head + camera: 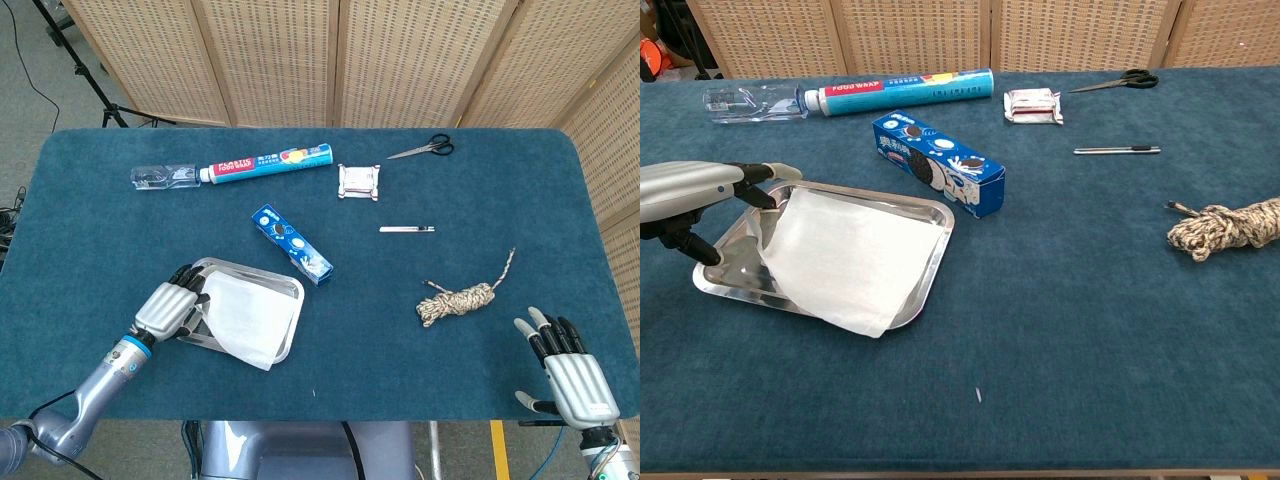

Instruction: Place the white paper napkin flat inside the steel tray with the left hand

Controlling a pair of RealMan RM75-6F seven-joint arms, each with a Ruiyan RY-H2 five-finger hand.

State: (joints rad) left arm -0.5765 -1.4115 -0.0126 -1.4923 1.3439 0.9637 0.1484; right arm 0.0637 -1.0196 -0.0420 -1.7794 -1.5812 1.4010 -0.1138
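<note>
- Pinching the white paper napkin's point(847, 258) left edge, the left hand point(695, 192) hovers at the shallow steel tray's point(931, 262) left rim.
- Napkin lies mostly inside; its near corner overhangs the front rim, rightward of the fingers point(190, 290).
- Right hand point(570, 372) rests well apart, fingers spread, holding nothing.
</note>
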